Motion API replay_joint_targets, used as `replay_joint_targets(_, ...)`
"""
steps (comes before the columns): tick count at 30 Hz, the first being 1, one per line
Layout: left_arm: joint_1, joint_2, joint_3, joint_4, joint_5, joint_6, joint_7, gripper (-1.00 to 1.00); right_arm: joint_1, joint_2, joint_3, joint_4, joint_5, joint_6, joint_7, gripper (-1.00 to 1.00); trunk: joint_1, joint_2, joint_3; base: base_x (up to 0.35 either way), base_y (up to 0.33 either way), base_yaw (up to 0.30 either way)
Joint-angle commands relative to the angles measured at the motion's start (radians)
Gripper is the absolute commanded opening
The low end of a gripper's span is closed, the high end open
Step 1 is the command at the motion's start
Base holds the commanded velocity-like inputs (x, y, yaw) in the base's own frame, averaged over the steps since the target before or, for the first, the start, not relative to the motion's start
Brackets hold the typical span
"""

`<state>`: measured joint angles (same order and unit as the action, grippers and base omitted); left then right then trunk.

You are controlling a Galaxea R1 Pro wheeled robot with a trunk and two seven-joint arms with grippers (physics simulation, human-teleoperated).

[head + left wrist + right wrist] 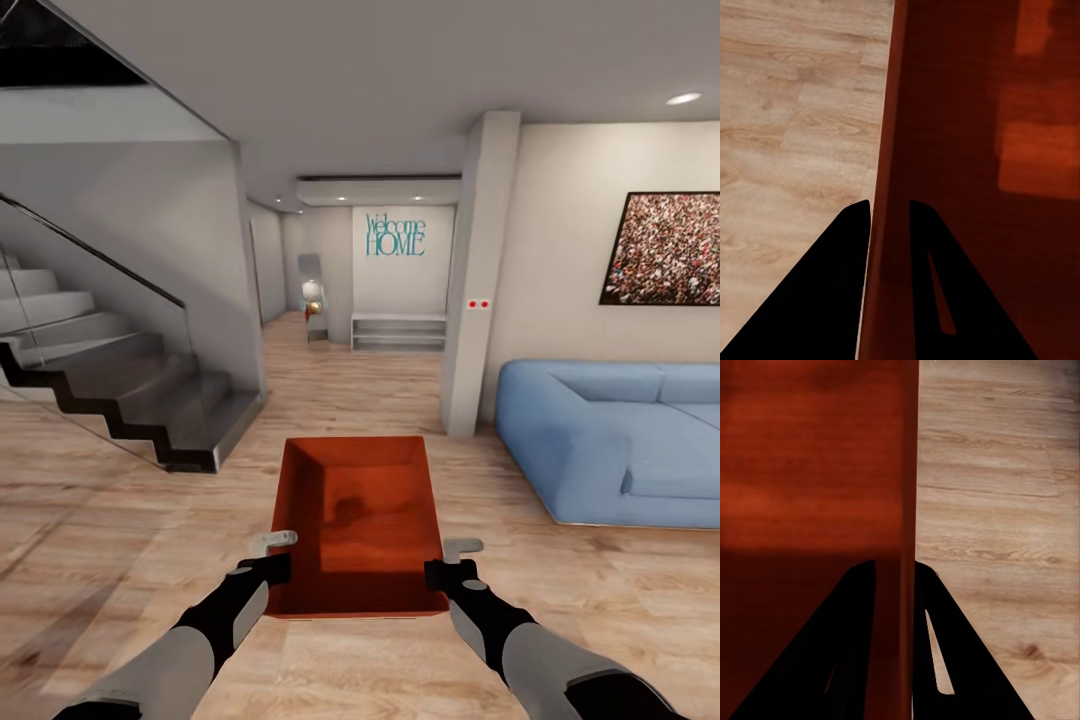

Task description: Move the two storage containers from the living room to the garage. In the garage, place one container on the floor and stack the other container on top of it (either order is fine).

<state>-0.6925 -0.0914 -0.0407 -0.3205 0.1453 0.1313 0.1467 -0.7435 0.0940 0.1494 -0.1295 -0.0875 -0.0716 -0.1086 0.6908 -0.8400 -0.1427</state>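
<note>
- Head view shows the living room, with a light wood floor (120, 520), a blue sofa (610, 440), stairs (110, 380) and a hallway ahead.
- One red-orange storage container (360, 520) is held up in front of the robot, above the wood floor.
- Left gripper (272, 556) pinches its left wall; right gripper (452, 560) pinches its right wall.
- It may be two bins nested; I cannot tell.
- The trip to the garage and the stacking are not yet done.
</note>
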Motion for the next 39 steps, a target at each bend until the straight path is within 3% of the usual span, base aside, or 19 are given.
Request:
replay_joint_targets(1, -0.001, 0.013, 0.014, -0.040, -0.006, 0.001, 0.011, -1.00, 0.000, 0.000, 0.001, 0.004, -0.017, -0.003, -0.005, -1.00, 0.001, -0.001, -0.002, 0.322, 0.000, 0.000)
replay_joint_targets(39, -0.001, 0.015, 0.014, -0.039, -0.004, 0.001, 0.011, -1.00, 0.000, 0.002, 0.001, 0.005, -0.013, -0.003, -0.006, -1.00, 0.001, -0.001, -0.002, 0.322, 0.000, 0.000)
